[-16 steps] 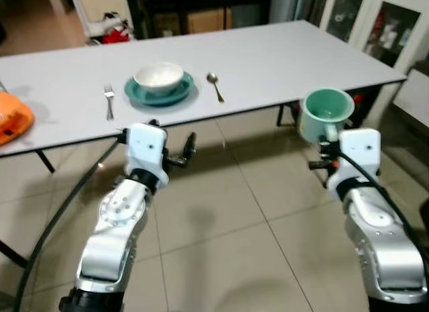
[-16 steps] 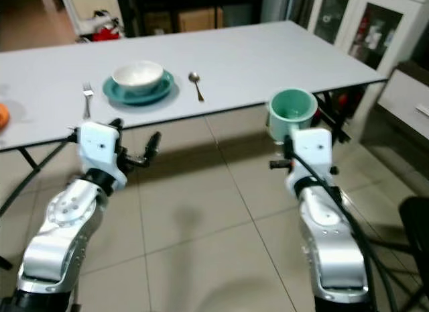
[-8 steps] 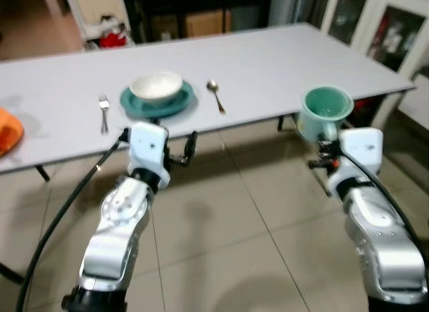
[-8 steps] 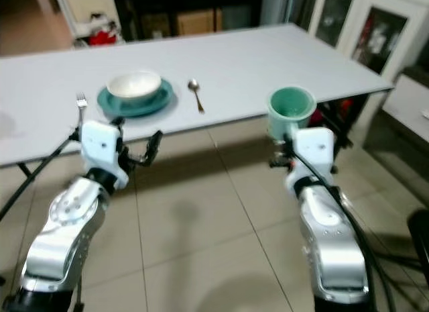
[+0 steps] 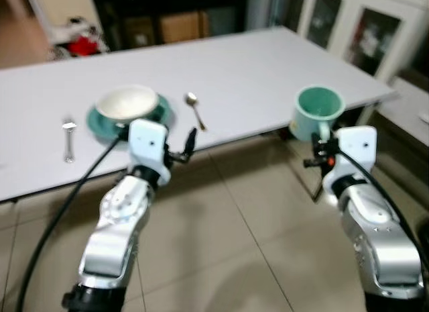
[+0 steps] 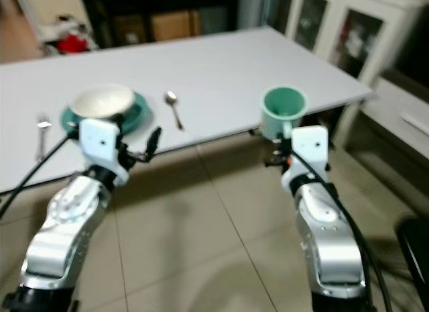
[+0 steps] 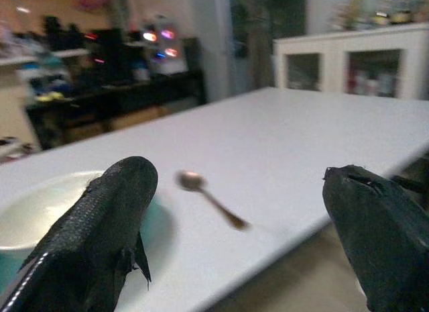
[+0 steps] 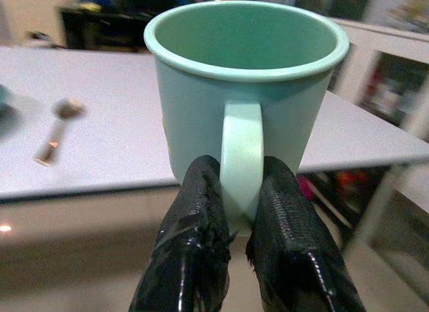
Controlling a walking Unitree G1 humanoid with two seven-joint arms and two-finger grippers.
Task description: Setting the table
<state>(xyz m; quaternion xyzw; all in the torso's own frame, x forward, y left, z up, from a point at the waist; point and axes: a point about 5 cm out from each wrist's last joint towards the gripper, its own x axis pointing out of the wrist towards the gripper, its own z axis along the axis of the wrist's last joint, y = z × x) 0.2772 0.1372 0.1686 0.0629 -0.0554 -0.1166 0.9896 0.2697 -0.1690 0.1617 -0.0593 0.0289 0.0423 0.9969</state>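
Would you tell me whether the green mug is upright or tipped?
Upright: the green mug has its mouth facing up, held by its handle in the right end effector.

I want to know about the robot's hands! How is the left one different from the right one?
The left gripper has its jaws wide apart and holds nothing; the right gripper pinches the green mug by its handle. The left is near the bowl; the right is beside the table's edge. Both have black fingers.

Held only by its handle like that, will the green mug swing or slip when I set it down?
Probably stiff and fairly light: the mug looks empty. The right end effector pinches only the handle, so it might pivot. It stays upright now; its smooth surface may be slippery.
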